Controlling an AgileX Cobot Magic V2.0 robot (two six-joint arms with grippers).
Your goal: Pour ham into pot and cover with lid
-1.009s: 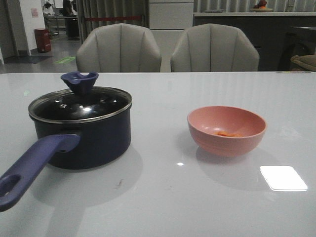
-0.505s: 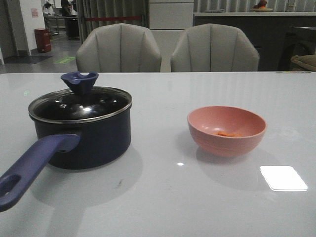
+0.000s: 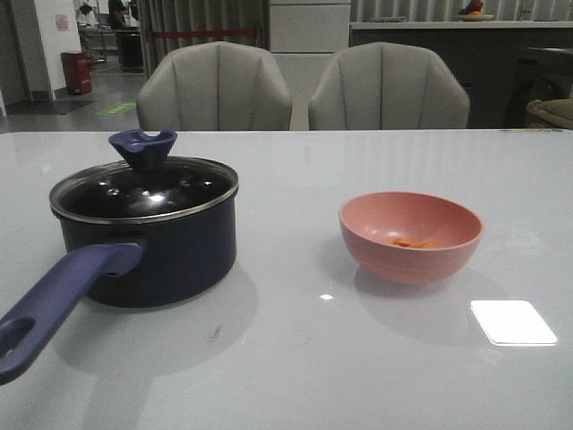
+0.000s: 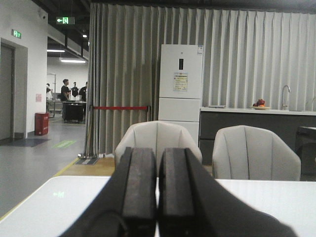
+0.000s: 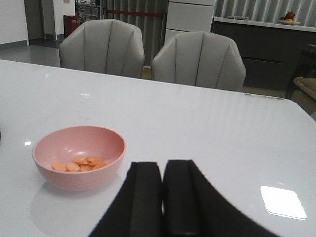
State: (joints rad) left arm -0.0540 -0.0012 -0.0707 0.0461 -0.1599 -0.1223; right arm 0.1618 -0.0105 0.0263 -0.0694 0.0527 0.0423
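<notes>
The dark navy pot (image 3: pixel 152 246) stands on the left of the table, its long blue handle (image 3: pixel 54 300) pointing toward the near left edge. The glass lid (image 3: pixel 143 188) with its blue knob (image 3: pixel 143 148) rests on the pot. A salmon-pink bowl (image 3: pixel 410 236) (image 5: pixel 79 155) sits to the right, and the ham (image 3: pixel 414 243) (image 5: pixel 79 164) lies as orange slices in its bottom. My left gripper (image 4: pixel 158 158) is shut and empty, pointing over the table toward the chairs. Empty too, my right gripper (image 5: pixel 163 170) is shut, near the bowl's right side. Neither gripper appears in the front view.
Two grey chairs (image 3: pixel 215 90) (image 3: pixel 389 90) stand behind the table's far edge. A bright light reflection (image 3: pixel 513 322) lies on the glossy white table (image 3: pixel 295 358) near the right front. Curtains and a white fridge (image 4: pixel 181 84) are farther back.
The front view shifts very slightly; pot, lid and bowl stay where they were.
</notes>
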